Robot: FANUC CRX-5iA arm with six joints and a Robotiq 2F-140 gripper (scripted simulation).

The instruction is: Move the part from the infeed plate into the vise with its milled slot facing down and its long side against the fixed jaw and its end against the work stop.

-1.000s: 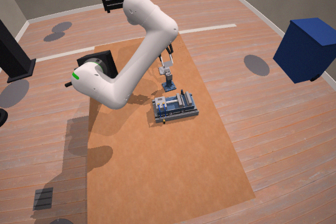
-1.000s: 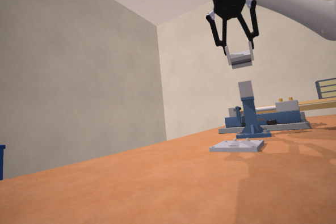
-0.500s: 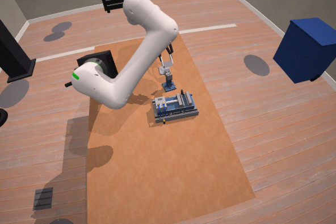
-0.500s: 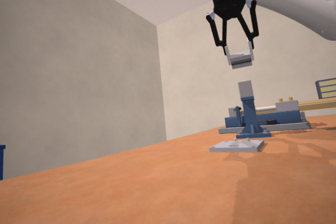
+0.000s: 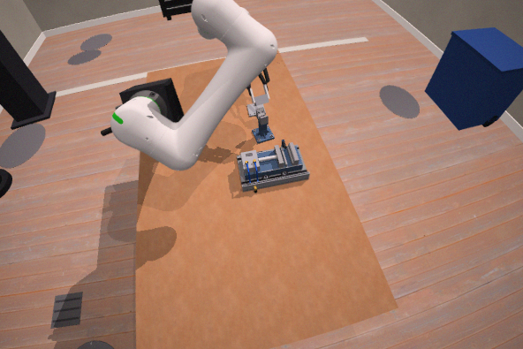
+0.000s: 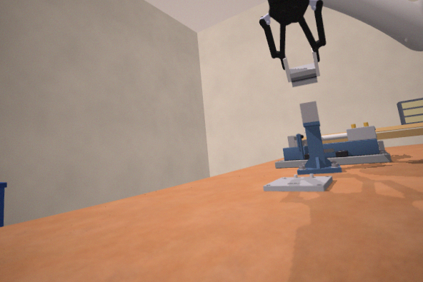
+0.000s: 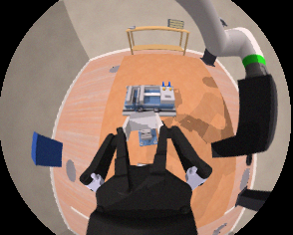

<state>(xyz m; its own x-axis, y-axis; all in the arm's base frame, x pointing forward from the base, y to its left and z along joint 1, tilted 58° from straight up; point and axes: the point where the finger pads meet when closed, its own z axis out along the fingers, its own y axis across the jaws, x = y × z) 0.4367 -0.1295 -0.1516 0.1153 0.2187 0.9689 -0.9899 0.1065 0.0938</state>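
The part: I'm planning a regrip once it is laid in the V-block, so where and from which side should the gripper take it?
The part now hangs in the gripper above the V-block, clamped across its two end faces from above. Probably take it from above again: the V-block's top is open, its blue pedestal blocks from below.

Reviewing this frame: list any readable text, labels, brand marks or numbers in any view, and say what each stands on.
None: no readable word, number or brand mark shows in any view.
The white arm, black claw, the grey block it holds, blue vise, grey infeed plate and dark blue box show no lettering.
The faint mark on the plate is too small to read.
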